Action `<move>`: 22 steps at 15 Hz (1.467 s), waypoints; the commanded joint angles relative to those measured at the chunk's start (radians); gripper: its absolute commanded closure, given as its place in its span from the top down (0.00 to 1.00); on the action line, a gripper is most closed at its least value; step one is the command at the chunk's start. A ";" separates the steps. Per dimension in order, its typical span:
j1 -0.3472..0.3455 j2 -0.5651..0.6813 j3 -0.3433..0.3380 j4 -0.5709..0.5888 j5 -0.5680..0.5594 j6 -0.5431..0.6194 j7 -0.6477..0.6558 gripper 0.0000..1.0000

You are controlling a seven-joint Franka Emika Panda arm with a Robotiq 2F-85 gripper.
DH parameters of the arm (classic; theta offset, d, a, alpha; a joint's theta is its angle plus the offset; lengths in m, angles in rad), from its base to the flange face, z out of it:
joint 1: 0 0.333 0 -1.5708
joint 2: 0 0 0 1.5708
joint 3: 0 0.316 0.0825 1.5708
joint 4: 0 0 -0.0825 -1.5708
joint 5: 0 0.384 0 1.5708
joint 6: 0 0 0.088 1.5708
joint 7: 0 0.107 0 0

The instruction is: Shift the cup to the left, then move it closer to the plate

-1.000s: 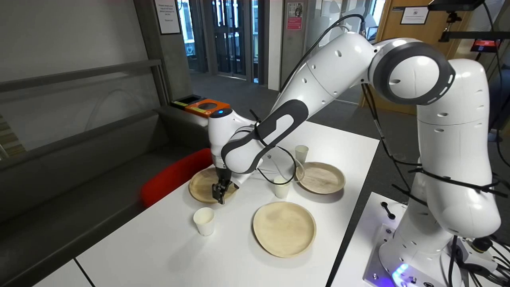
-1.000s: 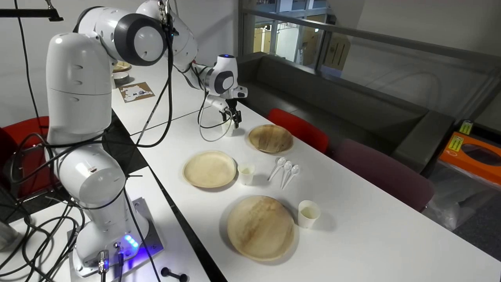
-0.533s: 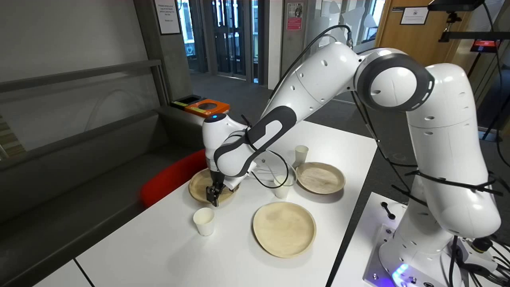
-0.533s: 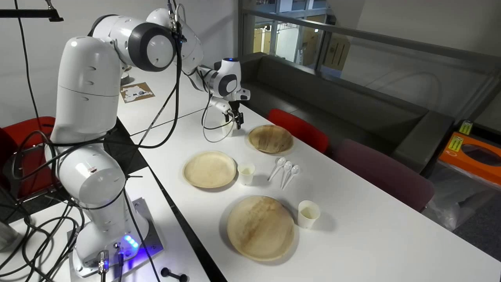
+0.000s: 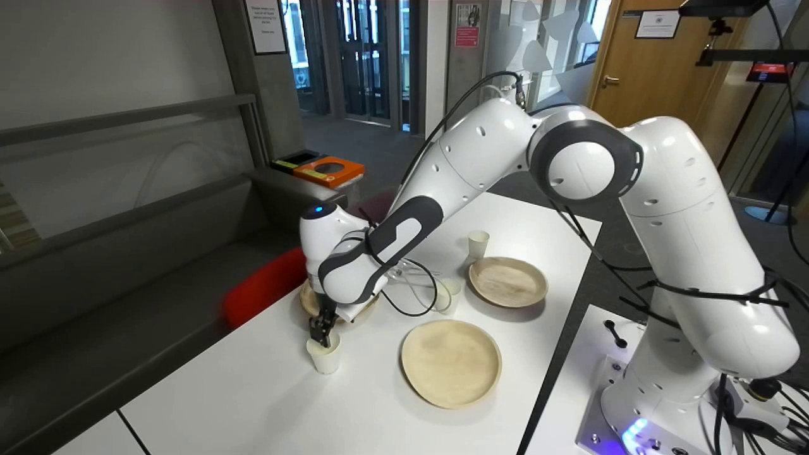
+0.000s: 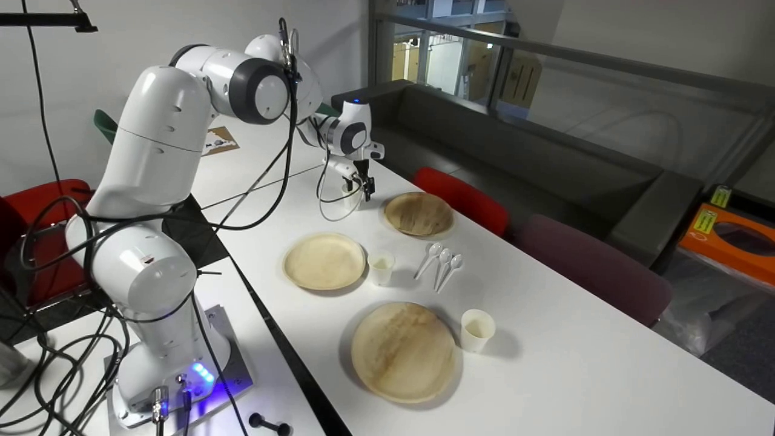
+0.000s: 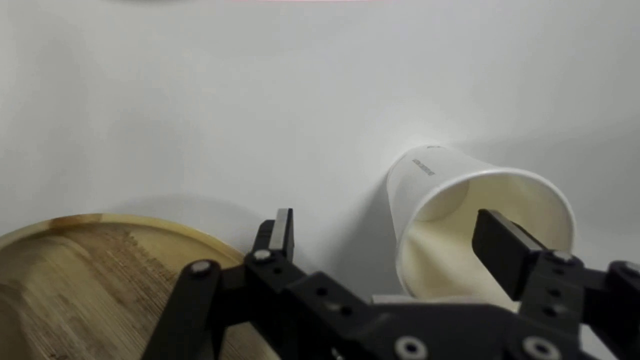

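The small white cup (image 5: 326, 363) stands upright on the table under my gripper (image 5: 322, 331). It also shows partly hidden behind the fingers in an exterior view (image 6: 351, 200). In the wrist view the cup (image 7: 416, 186) sits right of centre, its mouth facing the camera. My gripper (image 7: 385, 220) is open and empty. One finger overlaps the cup's mouth; whether it is inside or above cannot be told. The other finger is beside the cup, towards a tan wooden plate (image 7: 95, 275) with a distinct rim. That plate (image 6: 419, 214) lies beside the gripper, partly behind the arm elsewhere (image 5: 309, 302).
A wide plain tan plate (image 5: 450, 363) and another tan plate (image 5: 509, 282) lie nearer the robot base. Two more white cups (image 6: 381, 270) (image 6: 477, 330) stand by these plates. Three spoons (image 6: 444, 261) lie mid-table. A red chair (image 5: 268, 284) stands at the table edge.
My arm has reached out and down. The gripper has moved from above the nearby plate to the cup's rim. The cup and plates have not moved.
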 commanded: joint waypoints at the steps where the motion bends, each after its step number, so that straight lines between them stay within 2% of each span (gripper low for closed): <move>1: 0.023 0.033 -0.020 0.061 -0.017 -0.021 0.024 0.67; 10: 0.036 0.058 -0.050 0.132 -0.020 -0.032 0.053 0.01; 22: 0.043 0.104 -0.079 0.230 -0.023 -0.045 0.124 0.01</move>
